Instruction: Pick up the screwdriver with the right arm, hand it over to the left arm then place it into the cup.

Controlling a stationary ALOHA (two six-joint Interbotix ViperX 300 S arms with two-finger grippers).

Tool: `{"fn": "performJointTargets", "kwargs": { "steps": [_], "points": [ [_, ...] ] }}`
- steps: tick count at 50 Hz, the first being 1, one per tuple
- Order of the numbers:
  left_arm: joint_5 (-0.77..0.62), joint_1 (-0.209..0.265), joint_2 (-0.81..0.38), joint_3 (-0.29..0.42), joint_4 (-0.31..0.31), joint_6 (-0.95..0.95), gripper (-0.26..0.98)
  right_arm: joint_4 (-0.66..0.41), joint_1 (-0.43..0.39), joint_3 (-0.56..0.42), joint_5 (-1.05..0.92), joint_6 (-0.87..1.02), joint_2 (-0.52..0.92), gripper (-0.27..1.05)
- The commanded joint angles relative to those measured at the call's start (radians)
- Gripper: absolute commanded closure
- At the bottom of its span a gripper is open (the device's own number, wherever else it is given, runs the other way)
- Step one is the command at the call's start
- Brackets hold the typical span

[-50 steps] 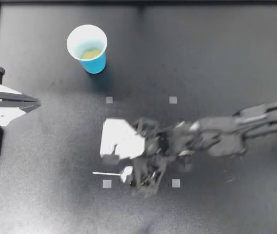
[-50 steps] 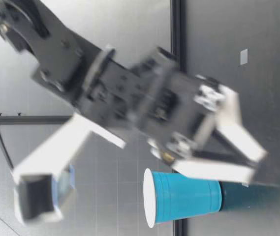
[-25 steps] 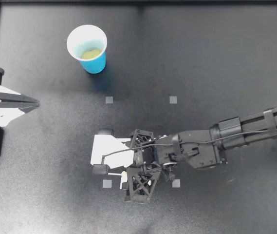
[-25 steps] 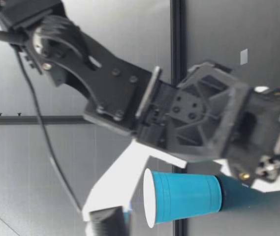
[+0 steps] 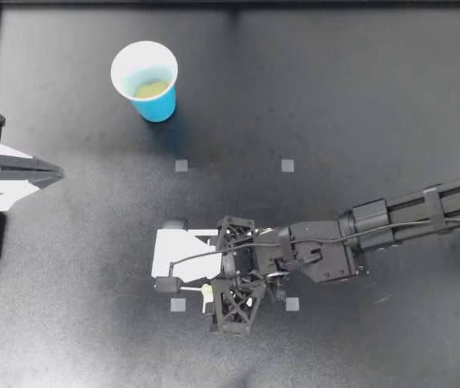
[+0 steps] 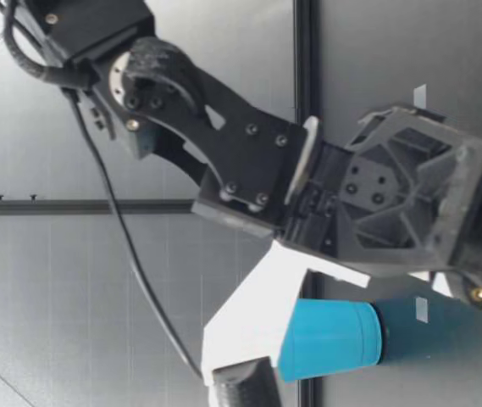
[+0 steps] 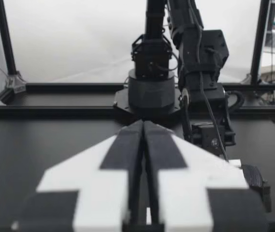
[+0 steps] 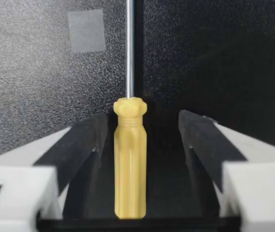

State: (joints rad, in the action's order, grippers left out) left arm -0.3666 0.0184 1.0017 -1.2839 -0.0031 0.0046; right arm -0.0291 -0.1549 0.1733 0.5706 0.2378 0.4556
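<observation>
Screwdriver (image 8: 130,159) lies between parted fingers of right tool (image 5: 169,252); shaft pointing ahead.

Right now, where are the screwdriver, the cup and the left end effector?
screwdriver (image 8: 130,164): right wrist view, on its yellow handle.
cup (image 5: 158,107): top view, on its blue outer wall.
left end effector (image 5: 56,171): top view, between its fingertips.

readable text: none in any view | worktop (image 5: 359,97): its four grey square markers (image 5: 287,166) are blank (plain patches, unlettered) | cup (image 5: 158,107): plain blue wall, white rim, unprinted
</observation>
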Motion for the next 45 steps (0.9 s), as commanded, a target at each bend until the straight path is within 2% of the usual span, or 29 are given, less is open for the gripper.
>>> {"fn": "performJointTargets", "kwargs": {
  "steps": [1,8,26,36,45],
  "points": [
    [-0.009,0.002,-0.003,0.012,0.0,0.002,0.59,-0.002,-0.003,-0.023,-0.002,0.0,-0.018,0.18],
    [-0.009,0.002,-0.003,0.012,0.0,0.005,0.59,0.0,-0.012,-0.026,0.0,0.002,-0.006,0.28],
    [-0.009,0.002,-0.003,0.009,-0.002,0.005,0.59,0.006,-0.031,-0.032,0.012,0.0,-0.015,0.7],
    [-0.04,0.002,-0.023,-0.025,0.0,0.005,0.58,0.006,-0.04,-0.017,0.009,0.0,-0.072,0.74],
    [-0.158,0.003,-0.067,-0.06,0.0,0.005,0.51,0.002,-0.038,0.071,-0.098,0.006,-0.176,0.74]
  ]
}}
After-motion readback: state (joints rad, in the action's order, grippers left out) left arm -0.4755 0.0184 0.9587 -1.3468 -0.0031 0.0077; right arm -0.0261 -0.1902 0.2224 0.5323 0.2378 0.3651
